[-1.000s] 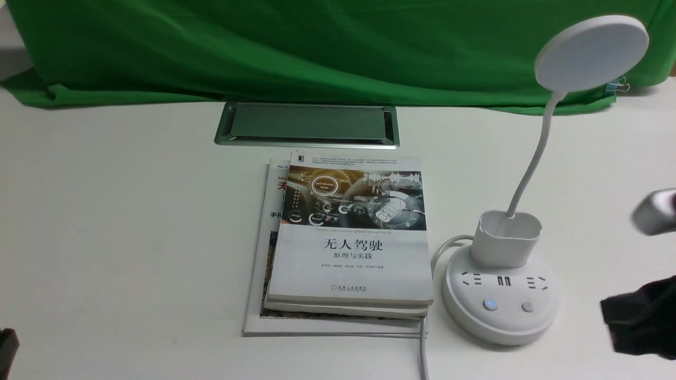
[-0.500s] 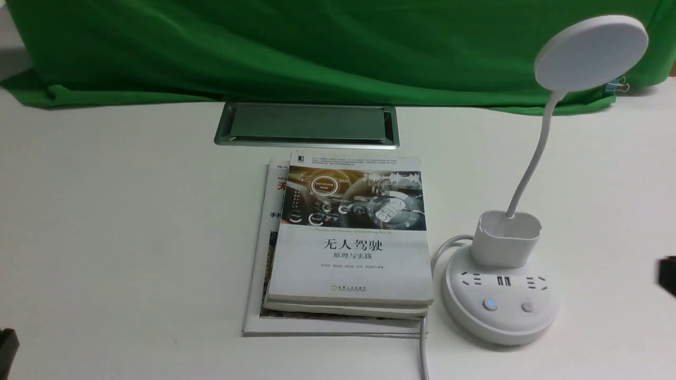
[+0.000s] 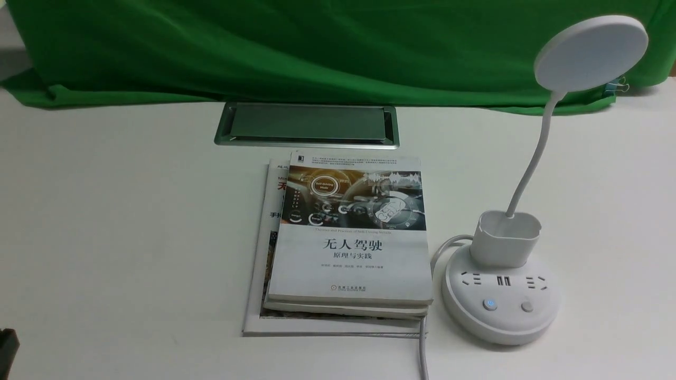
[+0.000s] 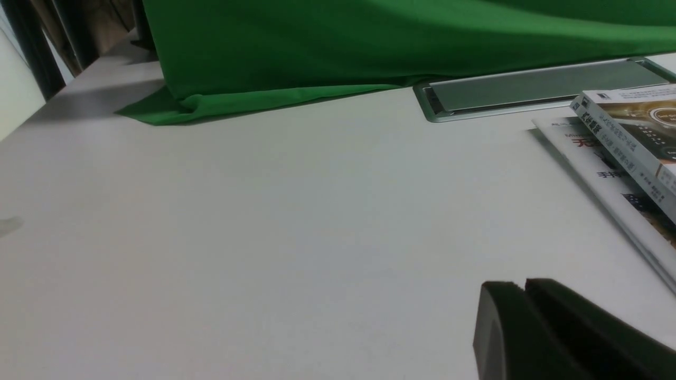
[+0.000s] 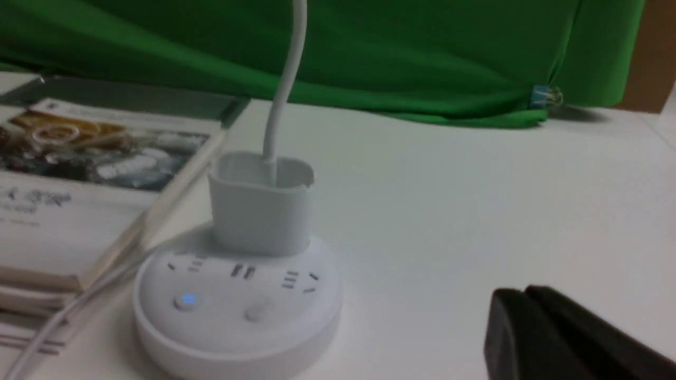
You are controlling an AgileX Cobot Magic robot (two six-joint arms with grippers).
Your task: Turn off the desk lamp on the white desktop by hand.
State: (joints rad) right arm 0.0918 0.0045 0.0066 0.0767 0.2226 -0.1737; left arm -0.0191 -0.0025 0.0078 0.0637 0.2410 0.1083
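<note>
Front view shows the smooth white tabletop (image 3: 121, 211) spread before draped green cloth (image 3: 317, 47), with a glossy book stack (image 3: 346, 237) at its middle. Just right of the stack stands the matte desk lamp (image 3: 501, 295), its puck base under a flat disc head. Both wrist views catch only a black sliver of the left hand (image 4: 560, 338) and right hand (image 5: 565, 338); each is pressed together, holding nothing.

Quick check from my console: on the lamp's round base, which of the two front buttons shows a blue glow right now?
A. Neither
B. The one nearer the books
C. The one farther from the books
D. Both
B. On the desk lamp, only the button on the side toward the books glows blue; the other button is plain grey.
</note>
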